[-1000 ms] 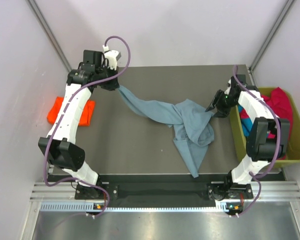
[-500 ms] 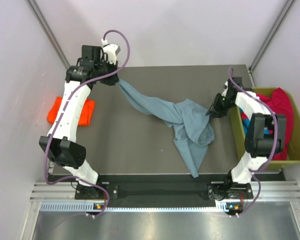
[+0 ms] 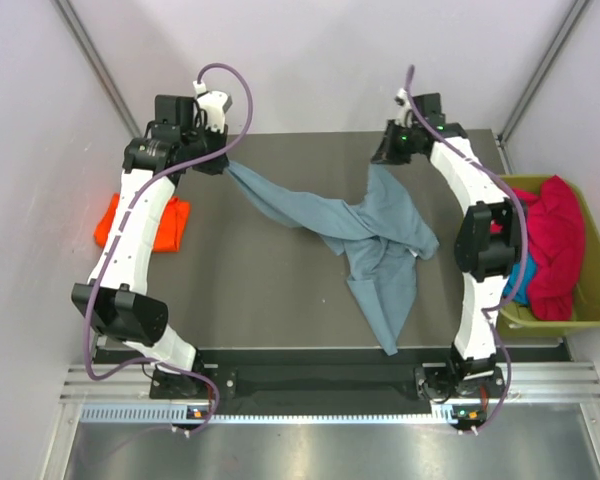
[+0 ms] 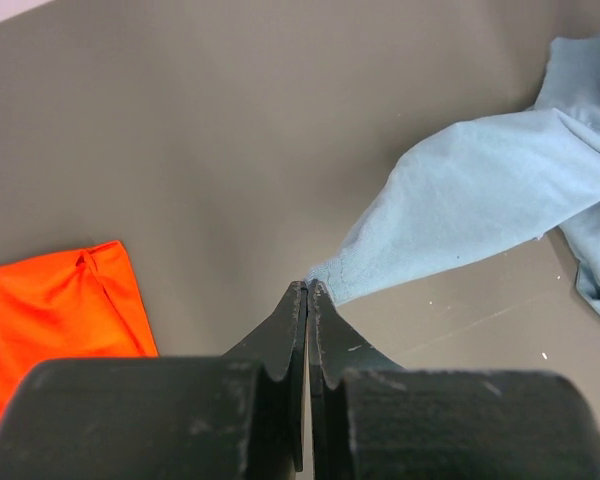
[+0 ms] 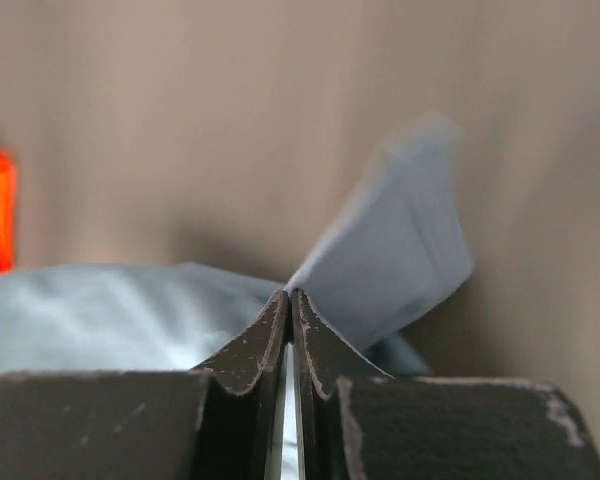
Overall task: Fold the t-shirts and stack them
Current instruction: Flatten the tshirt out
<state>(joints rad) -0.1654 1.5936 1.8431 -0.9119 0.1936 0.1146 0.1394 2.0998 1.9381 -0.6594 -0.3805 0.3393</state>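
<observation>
While the left pincer (image 3: 218,166) and right pincer (image 3: 383,157) each clamp a grey-blue t-shirt (image 3: 375,235) edge, the limp, light cloth sags twisted; hems likely hold best.

Your left arm (image 3: 128,235) rises from its base and bends over the far left end of the grey-blue t-shirt (image 3: 370,240), where your left gripper (image 4: 308,286) has its fingers pressed together on a cloth corner. Your right arm (image 3: 460,175) stretches to the t-shirt's back edge, and your right gripper (image 5: 290,293) is likewise pinched closed on an edge.
</observation>
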